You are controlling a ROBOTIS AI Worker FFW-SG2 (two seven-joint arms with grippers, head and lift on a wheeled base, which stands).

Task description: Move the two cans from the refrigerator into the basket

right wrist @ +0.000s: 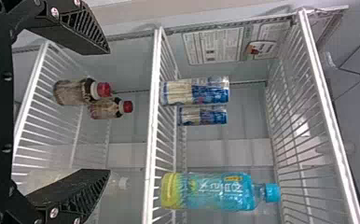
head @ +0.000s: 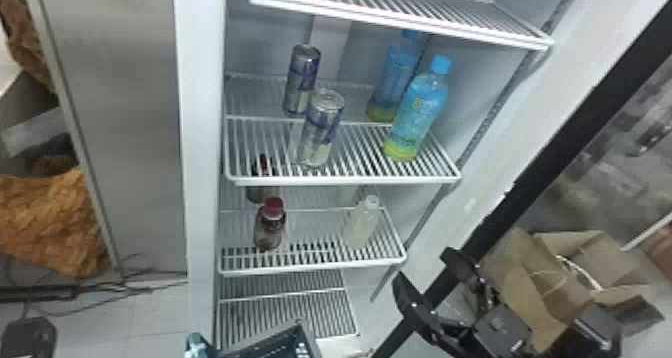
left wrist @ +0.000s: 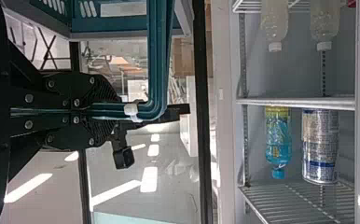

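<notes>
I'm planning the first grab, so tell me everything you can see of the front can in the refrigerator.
The front can is a slim cylinder, apparently metal, silver with blue and pale print and a silver top. It stands upright on the wire shelf, left of the middle, with the second can behind it. I can make out only the shelf touching it.

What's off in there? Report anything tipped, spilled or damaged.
Nothing stands out. Both cans stand upright on the same shelf as the upright blue bottles; no spill shows. The left gripper holds the basket by its handle.
</notes>
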